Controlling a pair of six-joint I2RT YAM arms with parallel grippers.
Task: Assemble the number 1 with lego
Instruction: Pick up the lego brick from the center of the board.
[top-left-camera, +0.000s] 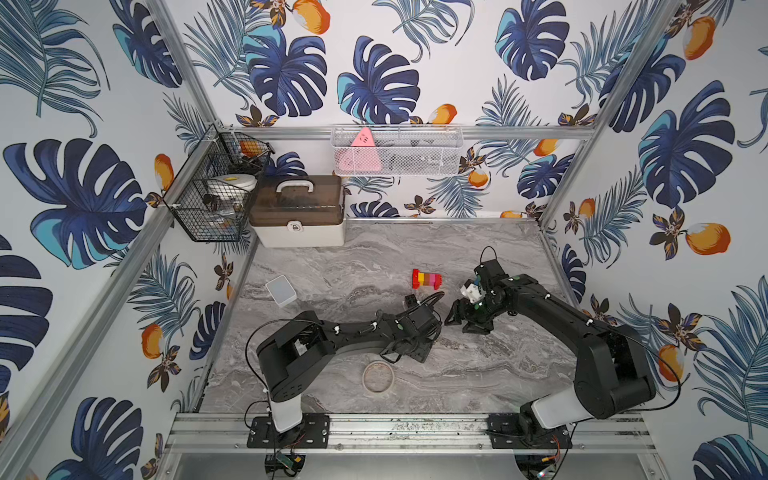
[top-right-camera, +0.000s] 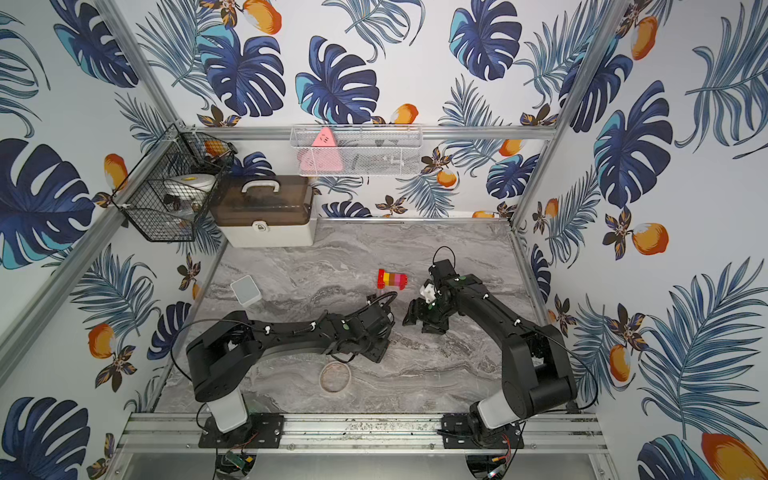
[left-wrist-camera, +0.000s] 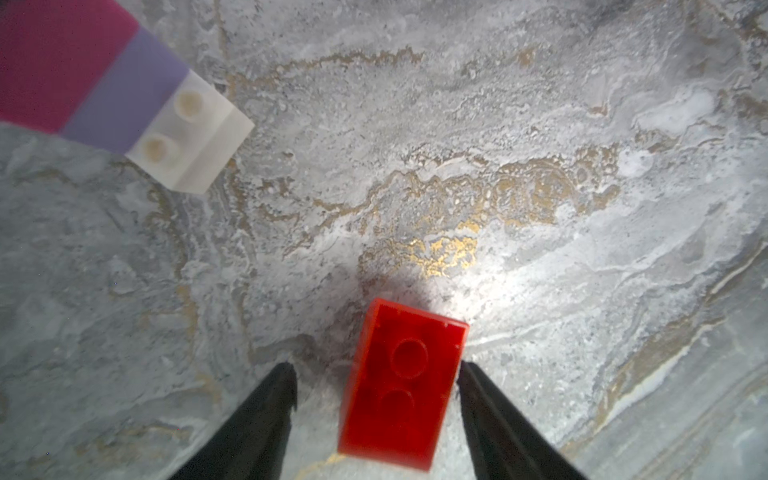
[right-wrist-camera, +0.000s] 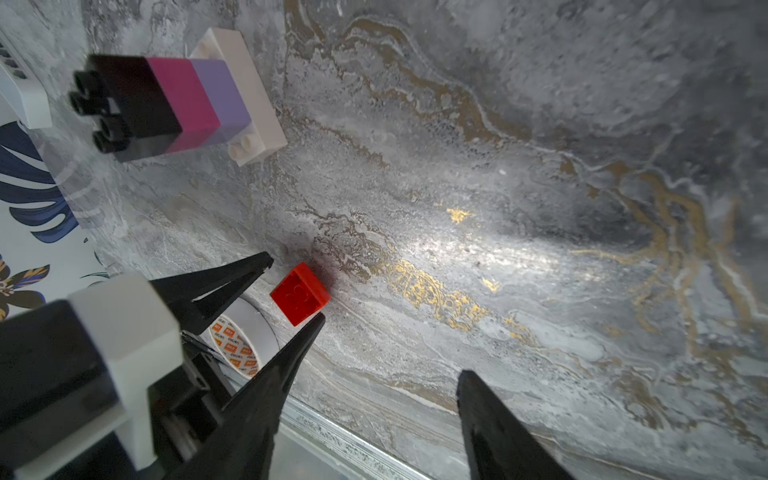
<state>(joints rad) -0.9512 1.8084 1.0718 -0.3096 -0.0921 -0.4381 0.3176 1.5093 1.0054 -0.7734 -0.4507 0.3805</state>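
The lego lies in three lots on the grey marbled surface (top-left-camera: 490, 374). Going from the left in a top view, a pale grey rounded square box (top-left-camera: 281, 291) sits at 10 o'clock. A flat tan ring of tape (top-left-camera: 378, 376) sits at 6 o'clock. Both are well apart from any brick.

Near the middle, the left hand (left-wrist-camera: 376, 365) (hidden under its own wrist in both top views) stands wide. Its fingers (left-wrist-camera: 257, 424) are either side of a loose red studded plastic brick (left-wrist-camera: 401, 386). One finger touches the brick's edge and the other stands clear of it, so nothing is clamped. That brick rests flat.

Near it, a stack of black, pink and lilac bricks (right-wrist-camera: 166, 104) stands upright, joined to a long white brick (right-wrist-camera: 253, 95).

At 1 o'clock from the left hand a lying stack of red, yellow, orange and pink bricks (top-left-camera: 427, 279) rests alone. At 3 o'clock from the left hand the right hand (top-left-camera: 453, 316) hovers wide, with nothing between its fingers (right-wrist-camera: 494, 419).
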